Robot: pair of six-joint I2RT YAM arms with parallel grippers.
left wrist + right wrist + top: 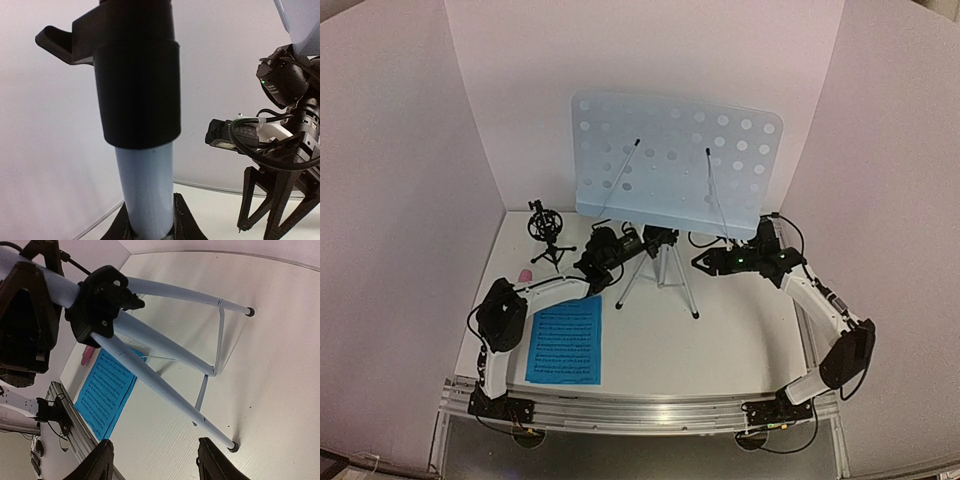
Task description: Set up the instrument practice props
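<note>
2 pincers flank the music stand [675, 165], upright on its tripod mid-counter [720, 340]. The left pincer [152, 227] is clamped on the pole [145, 190] below the black collar, probably to steady it. The right pincer [157, 462] gapes beside the legs, holding nothing. Blue sheet music [565, 340] lies flat by the left arm, with the pink microphone [525, 275] and mic holder [545, 230] behind.

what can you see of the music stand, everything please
The music stand stands upright mid-table: a pale-blue perforated desk with two thin wire page holders, on a pale metal-looking pole with a black collar and three spread tripod legs with black feet. No pages on it. The left gripper clamps the pole.
</note>
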